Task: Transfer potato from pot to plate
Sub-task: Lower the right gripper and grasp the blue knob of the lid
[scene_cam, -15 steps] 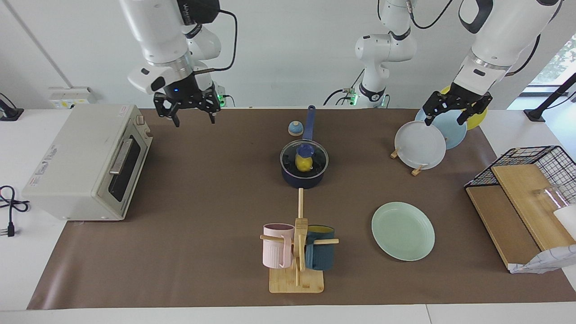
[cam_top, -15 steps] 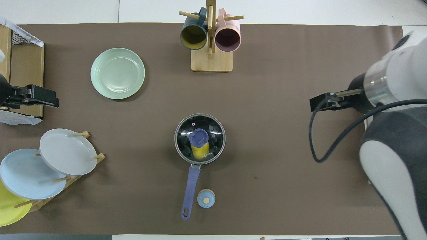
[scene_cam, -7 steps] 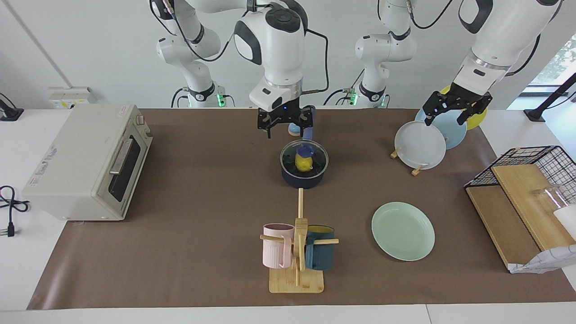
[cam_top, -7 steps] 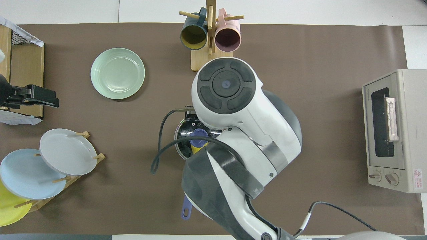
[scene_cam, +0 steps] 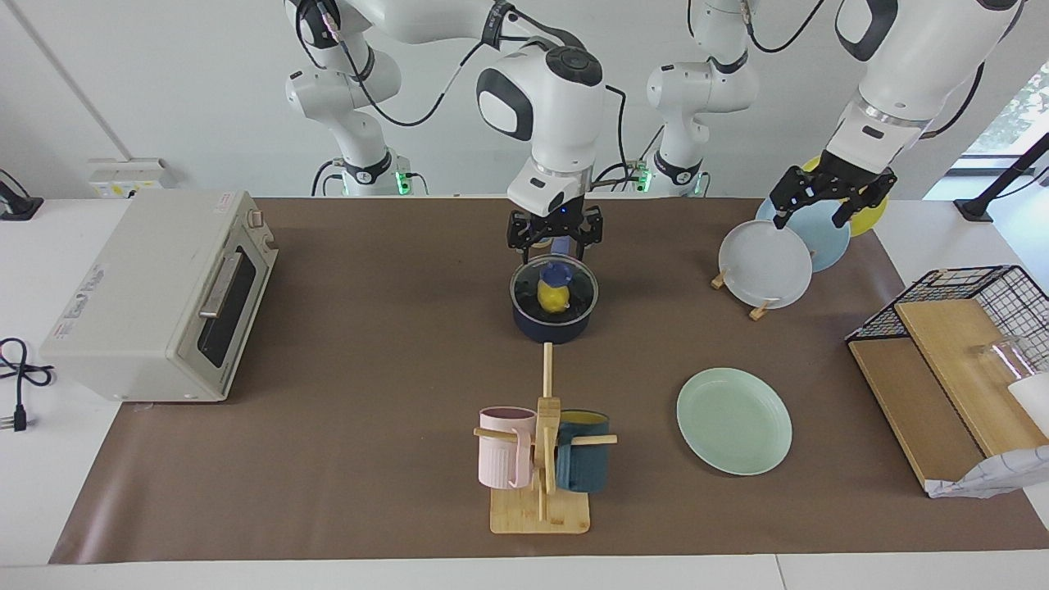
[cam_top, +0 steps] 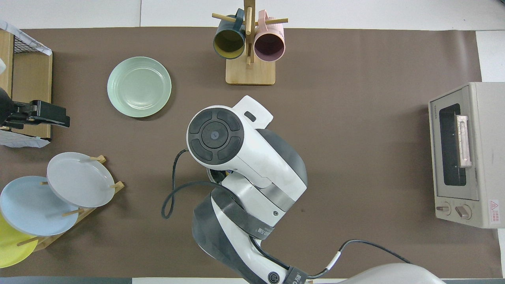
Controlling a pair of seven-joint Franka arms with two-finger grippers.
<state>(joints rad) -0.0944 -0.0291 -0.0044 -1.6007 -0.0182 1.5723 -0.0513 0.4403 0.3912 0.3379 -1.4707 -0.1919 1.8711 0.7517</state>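
Note:
The dark blue pot [scene_cam: 554,326] stands mid-table under a glass lid [scene_cam: 576,288] with a blue knob. The yellow potato [scene_cam: 554,300] shows through the lid, inside the pot. My right gripper [scene_cam: 553,243] is open and hangs just above the lid's knob, over the pot's rim nearest the robots. In the overhead view the right arm [cam_top: 236,157] hides the pot. The mint-green plate [scene_cam: 733,419] lies empty toward the left arm's end, farther from the robots than the pot; it also shows in the overhead view [cam_top: 139,86]. My left gripper [scene_cam: 828,205] is open and waits over the plate rack.
A toaster oven [scene_cam: 164,295] stands at the right arm's end. A wooden mug rack [scene_cam: 541,459] with a pink and a dark blue mug stands farther out than the pot. A rack with a grey-white plate [scene_cam: 765,264], a light blue and a yellow plate, and a wire basket [scene_cam: 951,328], stand at the left arm's end.
My right arm has swung from over the toaster oven's end of the table to over the pot and come down close above the lid. The left arm has not moved.

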